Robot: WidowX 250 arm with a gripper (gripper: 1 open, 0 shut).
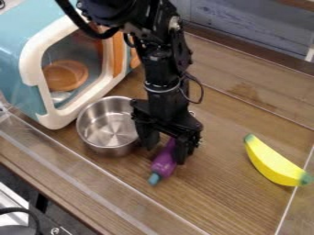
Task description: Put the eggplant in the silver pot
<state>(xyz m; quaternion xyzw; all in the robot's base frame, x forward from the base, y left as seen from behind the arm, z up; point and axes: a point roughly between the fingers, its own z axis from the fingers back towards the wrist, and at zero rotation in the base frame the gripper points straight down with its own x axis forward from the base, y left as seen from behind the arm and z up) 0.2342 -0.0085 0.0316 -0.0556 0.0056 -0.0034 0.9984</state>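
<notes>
Eggplant (162, 162) just right of silver pot (108, 127), banana (274, 162) far right.

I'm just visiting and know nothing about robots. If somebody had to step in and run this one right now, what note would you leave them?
End effector: open, pointing straight down, its fingers straddling the upper end of the eggplant; no grip yet.
Eggplant: lying on the wooden table, just right of the silver pot, green stem toward the camera.
Silver pot: empty, in front of the toy microwave.
Done: the arm is lined up over the eggplant.
Left: close on it, lift, carry it over the pot, release.
The yellow banana is not part of the job.
</notes>
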